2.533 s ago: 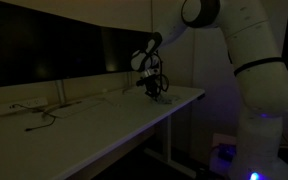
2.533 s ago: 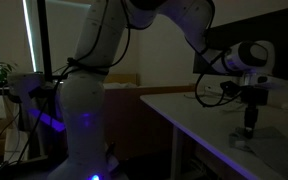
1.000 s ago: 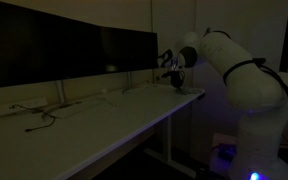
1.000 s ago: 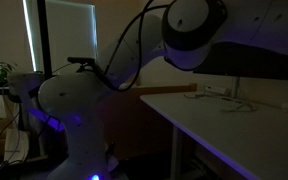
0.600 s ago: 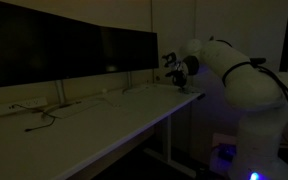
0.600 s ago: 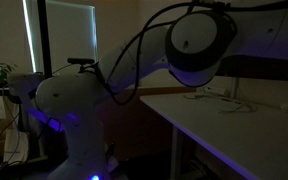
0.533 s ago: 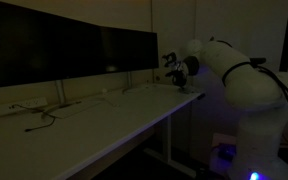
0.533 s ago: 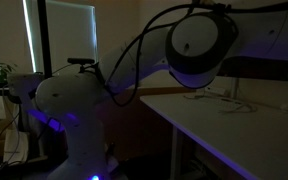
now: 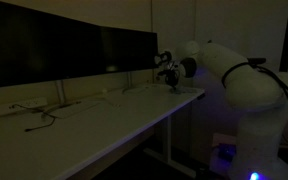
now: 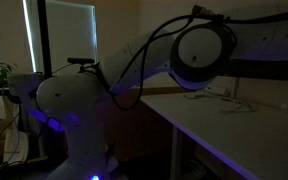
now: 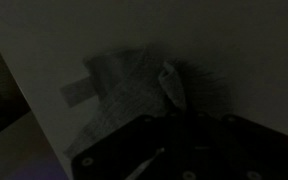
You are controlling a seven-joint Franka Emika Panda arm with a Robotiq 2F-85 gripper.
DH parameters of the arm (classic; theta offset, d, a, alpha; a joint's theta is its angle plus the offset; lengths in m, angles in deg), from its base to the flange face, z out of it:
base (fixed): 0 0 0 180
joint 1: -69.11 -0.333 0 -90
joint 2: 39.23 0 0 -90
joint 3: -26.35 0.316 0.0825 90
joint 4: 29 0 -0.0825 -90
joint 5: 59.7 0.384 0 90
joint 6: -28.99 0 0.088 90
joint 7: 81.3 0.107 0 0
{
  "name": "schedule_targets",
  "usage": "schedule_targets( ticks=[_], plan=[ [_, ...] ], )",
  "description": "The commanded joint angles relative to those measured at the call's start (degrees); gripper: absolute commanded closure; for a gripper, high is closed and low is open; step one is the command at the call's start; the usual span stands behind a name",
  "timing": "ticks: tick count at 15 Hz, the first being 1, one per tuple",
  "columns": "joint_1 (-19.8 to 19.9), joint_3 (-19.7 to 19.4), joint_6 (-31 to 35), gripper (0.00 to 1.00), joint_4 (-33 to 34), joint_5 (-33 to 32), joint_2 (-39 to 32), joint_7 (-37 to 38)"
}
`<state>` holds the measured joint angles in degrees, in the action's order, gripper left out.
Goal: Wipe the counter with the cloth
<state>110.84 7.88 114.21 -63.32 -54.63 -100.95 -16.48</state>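
Dark room: on the counter, the gripper pinches the cloth. It looks mid-wipe; next it should slide the cloth along.

All views are very dim and grainy. A violet glow tints the bulky white robot base. The narrow bright window strip glares. The wrist view is nearly black.

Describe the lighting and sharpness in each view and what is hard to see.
In an exterior view the room is dim: the monitors black, the counter a grey slab. In an exterior view the arm looms close and blurred, with a bright window behind and violet glow on the base. Wrist view: dark, grainy; the cloth barely shows.
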Motion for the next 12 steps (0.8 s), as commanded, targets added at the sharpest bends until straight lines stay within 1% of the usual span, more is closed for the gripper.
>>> schedule_targets(
  ticks=[1,5,12],
  plan=[
    [-2.23,1.01,-2.28,0.93,0.13,0.23,0.42,-0.37],
    [-6.29,1.78,-3.79,0.93,-1.62,-0.33,0.44,-0.75],
    [-12.78,1.81,-5.49,0.93,-4.45,-1.23,1.69,-3.28]
  ],
)
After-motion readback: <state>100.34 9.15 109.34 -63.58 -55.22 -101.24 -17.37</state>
